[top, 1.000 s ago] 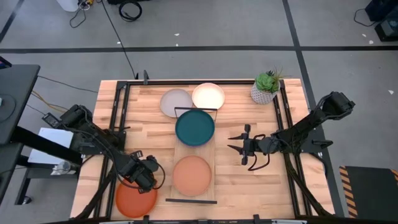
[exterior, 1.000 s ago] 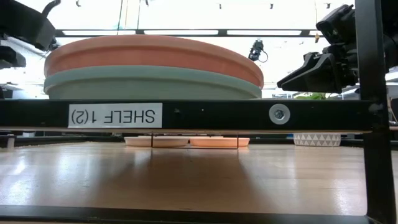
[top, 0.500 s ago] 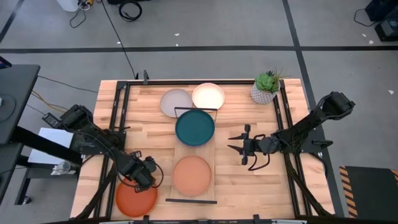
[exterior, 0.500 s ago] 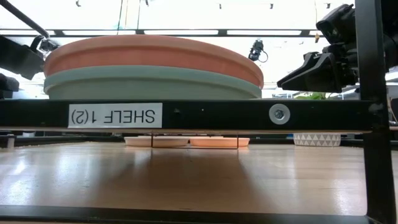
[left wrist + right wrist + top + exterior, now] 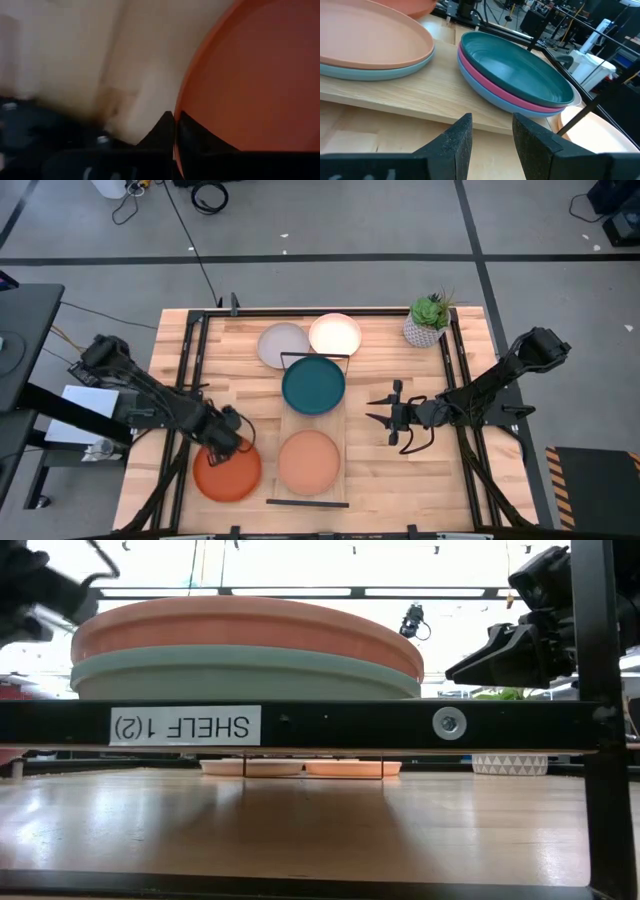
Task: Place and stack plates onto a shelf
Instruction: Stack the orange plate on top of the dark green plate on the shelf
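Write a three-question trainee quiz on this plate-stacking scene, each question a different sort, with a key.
1. True or false: the left pincer grips the orange plate.
2. Which plate tops the shelf stack nearest the potted plant? A) peach B) dark teal C) grey
3. Fill in: the grey plate and cream plate lie on the ___.

Key: 1 true; 2 B, the dark teal plate; 3 tabletop. The right pincer waits open beside the shelf.

Two dark jointed arms (image 5: 150, 395), black two-fingered hands, possibly matte.
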Robot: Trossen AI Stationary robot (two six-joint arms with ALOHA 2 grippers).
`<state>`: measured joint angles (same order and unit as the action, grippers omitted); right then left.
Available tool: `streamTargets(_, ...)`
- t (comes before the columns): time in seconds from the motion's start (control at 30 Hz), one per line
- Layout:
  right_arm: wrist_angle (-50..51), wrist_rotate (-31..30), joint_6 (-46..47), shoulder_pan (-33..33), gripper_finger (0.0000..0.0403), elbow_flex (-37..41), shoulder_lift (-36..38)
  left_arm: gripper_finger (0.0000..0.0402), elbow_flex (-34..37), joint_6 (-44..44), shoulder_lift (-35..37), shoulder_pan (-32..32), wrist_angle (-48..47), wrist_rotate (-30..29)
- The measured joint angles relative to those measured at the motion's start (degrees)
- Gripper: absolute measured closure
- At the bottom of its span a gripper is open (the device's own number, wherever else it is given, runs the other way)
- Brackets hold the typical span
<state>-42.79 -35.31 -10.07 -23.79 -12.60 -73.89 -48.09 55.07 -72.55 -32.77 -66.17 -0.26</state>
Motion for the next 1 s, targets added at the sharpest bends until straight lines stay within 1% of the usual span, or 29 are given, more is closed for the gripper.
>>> streamTargets(0.1,-0.02,0.46,0.00,-0.02,0.0257,0.02,0.00,0.0389,-0.38,0.21,5.80,2.89,-3.59,-1.78)
streamTargets(0.23,0.00,0.48,0.02,-0.02,0.0257,0.02,0.00,0.0389,-0.38,2.36,12.80,7.74,-4.25,-4.46)
streamTargets(0.4,0.01,0.84,0.68,-0.02,0.0257,0.02,0.00,0.0389,-0.38,6.49,18.38,13.74,-4.22,-5.44)
streamTargets(0.53,0.04,0.90,0.68,0.00,0.0257,0.02,0.00,0.0389,-0.40,7.59,19.93,16.64,-4.17,-4.61)
streamTargets(0.77,0.03,0.92,0.68,-0.02,0.0257,0.02,0.00,0.0383,-0.40,7.78,19.71,22.12,-3.38,1.09)
streamTargets(0.9,0.02,0.92,0.68,-0.02,0.0257,0.02,0.00,0.0380,-0.40,7.81,19.71,26.45,1.63,3.30)
streamTargets(1.0,0.02,0.92,0.62,-0.02,0.0257,0.02,0.00,0.0386,-0.40,7.92,19.71,30.04,5.61,3.37)
